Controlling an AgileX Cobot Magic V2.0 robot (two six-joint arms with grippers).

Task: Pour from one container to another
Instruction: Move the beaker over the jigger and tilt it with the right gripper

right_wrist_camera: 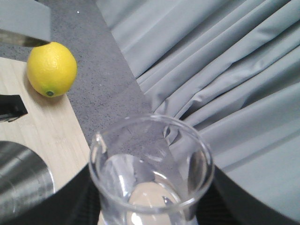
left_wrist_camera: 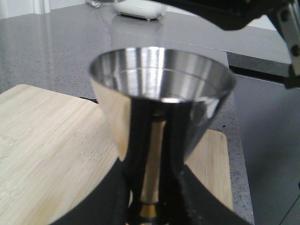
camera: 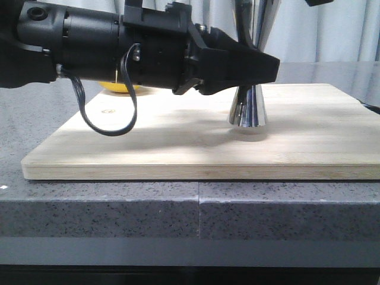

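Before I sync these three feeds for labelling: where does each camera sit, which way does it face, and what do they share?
Front view: low at the table edge, facing forward over the cutting board; left arm crosses it, jaws around the jigger.
Left wrist view: on the left arm, facing the jigger's cup; dark jaws at its waist.
Right wrist view: on the right arm, looking down into the beaker; lemon beyond.
Shared: jigger and board appear in all three.

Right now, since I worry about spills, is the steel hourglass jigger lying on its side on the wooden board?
No, the steel hourglass jigger stands upright on the wooden board.
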